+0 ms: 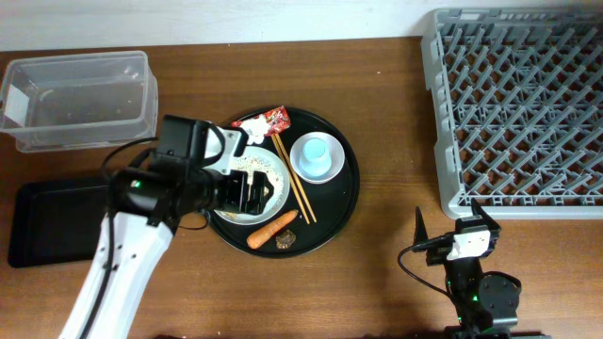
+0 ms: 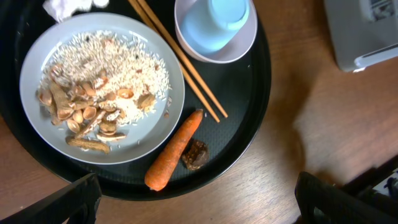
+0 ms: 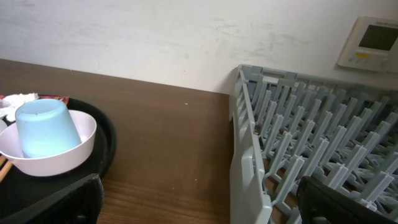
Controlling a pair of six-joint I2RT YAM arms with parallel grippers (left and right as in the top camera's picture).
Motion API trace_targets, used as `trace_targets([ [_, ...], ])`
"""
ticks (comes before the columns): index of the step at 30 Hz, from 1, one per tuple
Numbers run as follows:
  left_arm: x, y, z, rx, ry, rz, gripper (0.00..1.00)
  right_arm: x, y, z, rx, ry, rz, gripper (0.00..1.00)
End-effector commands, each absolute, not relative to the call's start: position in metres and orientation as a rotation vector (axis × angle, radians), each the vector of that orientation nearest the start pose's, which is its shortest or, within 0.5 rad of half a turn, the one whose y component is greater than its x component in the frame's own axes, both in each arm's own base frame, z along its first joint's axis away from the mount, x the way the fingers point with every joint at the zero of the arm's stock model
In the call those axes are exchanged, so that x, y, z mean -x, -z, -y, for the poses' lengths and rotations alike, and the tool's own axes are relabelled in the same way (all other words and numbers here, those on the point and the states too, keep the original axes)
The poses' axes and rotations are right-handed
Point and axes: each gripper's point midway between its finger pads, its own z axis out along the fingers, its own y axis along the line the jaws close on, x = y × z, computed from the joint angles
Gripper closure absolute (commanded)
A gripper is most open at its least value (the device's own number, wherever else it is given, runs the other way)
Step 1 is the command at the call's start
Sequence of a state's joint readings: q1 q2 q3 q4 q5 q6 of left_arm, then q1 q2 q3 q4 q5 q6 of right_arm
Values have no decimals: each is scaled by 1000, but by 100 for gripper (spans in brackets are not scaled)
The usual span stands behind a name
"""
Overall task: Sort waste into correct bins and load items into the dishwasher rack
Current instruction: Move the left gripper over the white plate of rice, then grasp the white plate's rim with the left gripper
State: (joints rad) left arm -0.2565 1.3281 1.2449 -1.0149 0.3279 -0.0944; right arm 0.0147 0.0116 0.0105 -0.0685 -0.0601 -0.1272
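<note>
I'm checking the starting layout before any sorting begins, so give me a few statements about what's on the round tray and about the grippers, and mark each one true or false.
1. The carrot lies on the round black tray beside the plate. True.
2. The blue cup stands upright. False: it sits upside down in a white bowl on the round black tray.
3. The red wrapper lies on the plate. False: it lies off the plate, near the tray's edge.
4. The chopsticks lie between the plate and the white bowl. True.
5. The left gripper and the right gripper both stand open, holding nothing. True.
</note>
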Motion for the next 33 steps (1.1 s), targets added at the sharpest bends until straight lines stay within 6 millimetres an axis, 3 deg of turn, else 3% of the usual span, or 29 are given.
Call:
trace_targets([
  [1, -297, -176, 130, -303, 493, -2750, 1, -246, -156, -12, 149, 43, -1639, 2],
  [9, -296, -136, 138, -335, 455, -2894, 1, -246, -156, -12, 149, 43, -1639, 2],
  [14, -310, -126, 133, -248, 140, -2867, 1, -246, -156, -12, 149, 43, -1639, 2],
  [22, -336, -109, 174, -351, 125, -2762, 2, -246, -156, -12, 149, 43, -1639, 2],
  [25, -338, -94, 191, -406, 101, -2755, 10, -246, -156, -12, 149, 43, -1639, 2],
  [26, -340, -89, 192, -418, 65, -2750, 19, -246, -156, -12, 149, 43, -1639, 2],
  [28, -344, -80, 192, -426, -13, -2738, 26, -246, -156, -12, 149, 43, -1639, 2],
  [33, -354, -60, 181, -329, -146, -2742, 28, -246, -156, -12, 149, 43, -1639, 2],
])
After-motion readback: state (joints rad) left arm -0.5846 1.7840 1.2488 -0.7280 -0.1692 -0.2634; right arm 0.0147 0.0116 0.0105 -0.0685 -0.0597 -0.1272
